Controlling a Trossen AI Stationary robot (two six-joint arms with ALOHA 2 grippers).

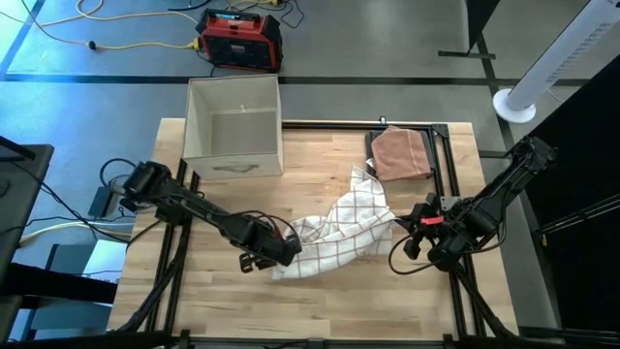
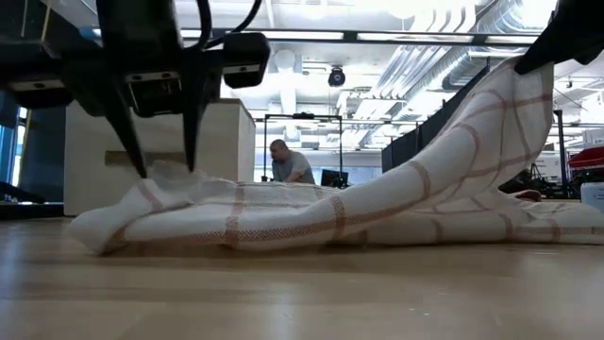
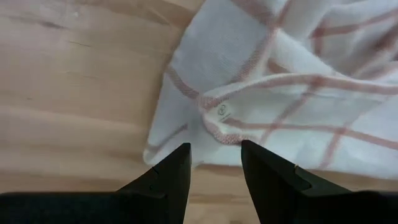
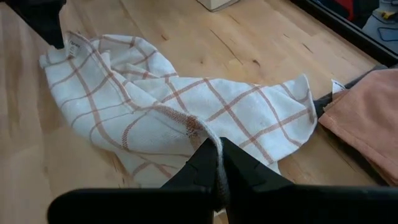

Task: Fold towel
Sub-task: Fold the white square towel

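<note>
A white towel with red checks [image 1: 334, 233] lies crumpled in the middle of the table. My left gripper [image 3: 214, 149] is open, pointing down over the towel's near-left corner, where a small label [image 3: 222, 113] shows. In the low view its two fingers [image 2: 160, 161] come down onto the towel's left end. My right gripper [image 4: 216, 144] is shut on the towel's right side and holds that part up [image 2: 514, 94]. The remainder of the towel rests on the table. My left gripper's fingertips [image 2: 193, 156] reach the top of the towel's left corner from above; whether they touch the cloth I cannot tell. My right gripper pinches a bunched ridge of the towel [image 4: 208, 132] between its two fingers. That side rises slanting to the fingers, and the rest lies slack on the table.
An open beige box [image 1: 232, 126] stands at the table's far left. A folded pink towel [image 1: 400, 153] lies at the far right on a black frame [image 1: 448, 155]. Bare wood [image 1: 339, 301] runs along the near edge. A person sits in the room beyond [image 2: 288, 162].
</note>
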